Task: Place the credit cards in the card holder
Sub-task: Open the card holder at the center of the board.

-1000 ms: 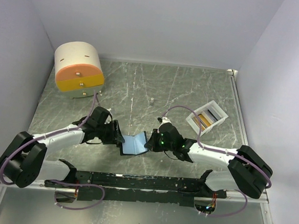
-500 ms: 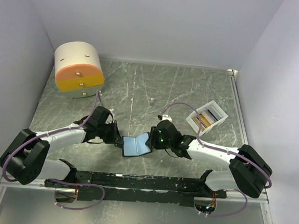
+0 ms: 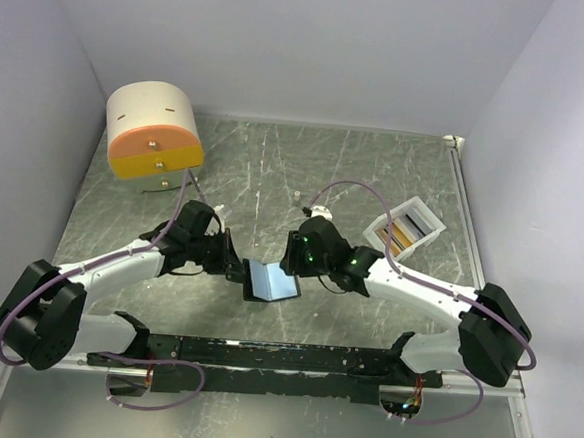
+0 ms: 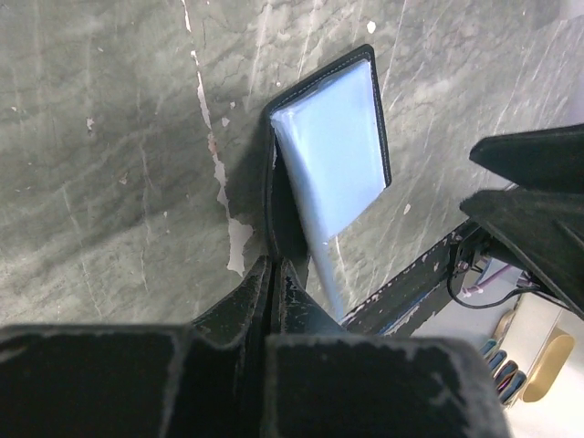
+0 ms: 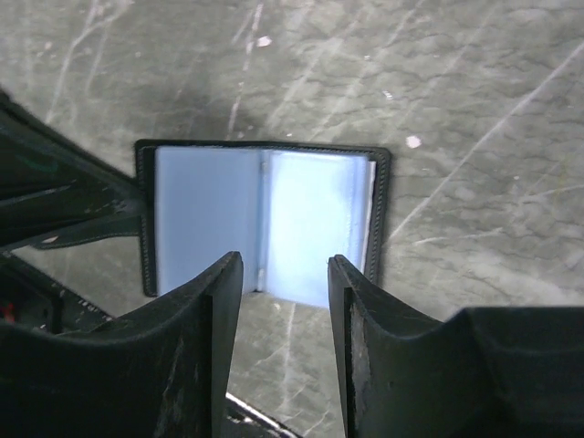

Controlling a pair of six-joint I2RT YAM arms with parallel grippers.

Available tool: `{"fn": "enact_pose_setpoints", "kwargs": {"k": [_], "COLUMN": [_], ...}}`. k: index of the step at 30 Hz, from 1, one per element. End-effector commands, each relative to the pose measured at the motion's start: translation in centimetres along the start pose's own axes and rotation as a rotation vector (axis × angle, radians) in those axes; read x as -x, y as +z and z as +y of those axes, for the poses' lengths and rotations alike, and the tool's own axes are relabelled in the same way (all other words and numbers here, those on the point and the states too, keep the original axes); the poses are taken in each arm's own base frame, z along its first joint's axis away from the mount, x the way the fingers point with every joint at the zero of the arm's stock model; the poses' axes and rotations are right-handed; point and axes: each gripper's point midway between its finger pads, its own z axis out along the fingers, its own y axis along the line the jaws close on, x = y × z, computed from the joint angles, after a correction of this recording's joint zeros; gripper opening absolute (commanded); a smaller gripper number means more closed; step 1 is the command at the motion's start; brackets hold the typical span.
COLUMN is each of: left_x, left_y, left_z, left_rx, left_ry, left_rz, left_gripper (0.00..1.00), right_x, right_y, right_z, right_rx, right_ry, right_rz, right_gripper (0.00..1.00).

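The black card holder (image 3: pixel 271 280) lies open on the marble table between both arms, its bluish-grey pockets facing up. My left gripper (image 3: pixel 240 272) is shut on the holder's left flap; in the left wrist view the fingertips (image 4: pixel 272 269) pinch the flap's black edge, with the holder (image 4: pixel 333 155) stretching away from them. My right gripper (image 3: pixel 294 264) hovers open at the holder's right side, touching nothing; the right wrist view shows its gripper (image 5: pixel 285 265) open over the holder (image 5: pixel 265 219). The credit cards (image 3: pixel 407 229) lie stacked in a white tray at the right.
The white tray (image 3: pixel 386 241) stands behind the right arm. A round cream-and-orange drawer box (image 3: pixel 154 136) sits at the back left. A tiny white object (image 3: pixel 298 193) lies mid-table. A black rail (image 3: pixel 262 355) runs along the near edge.
My left gripper has closed on the card holder's left flap. My right gripper has let go of the right flap, opened and pulled back a little. The holder shifted slightly.
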Motion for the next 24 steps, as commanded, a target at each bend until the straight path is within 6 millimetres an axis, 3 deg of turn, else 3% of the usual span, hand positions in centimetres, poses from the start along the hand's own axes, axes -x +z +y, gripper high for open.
{"fn": "enact_pose_setpoints", "kwargs": {"k": [1, 7, 12, 18, 24], "left_x": [0.6, 0.1, -0.2, -0.1, 0.0], "left_y": [-0.7, -0.3, -0.1, -0.2, -0.2], "left_z": [-0.9, 0.3, 0.6, 0.6, 1.0], "left_rx": [-0.024, 0.025, 0.027, 0.031, 0.058], "left_ry": [0.028, 0.005, -0.005, -0.007, -0.007], "left_rz": [-0.008, 0.01, 0.015, 0.005, 0.005], "left_gripper": [0.07, 0.07, 0.07, 0.1, 0.14], "right_x": [0.2, -1.7, -4.5, -5.4, -5.8], "right_y": [-1.0, 1.8, 4.6, 4.3, 3.7], "right_z": [3.0, 3.5, 3.6, 7.1, 7.2], "right_rx": [0.14, 0.154, 0.164, 0.358, 0.396], "right_ry": [0.001, -0.003, -0.004, 0.006, 0.016], "right_rz": [-0.014, 0.046, 0.133, 0.142, 0.138], "right_gripper": [0.42, 0.42, 0.4, 0.4, 0.45]}}
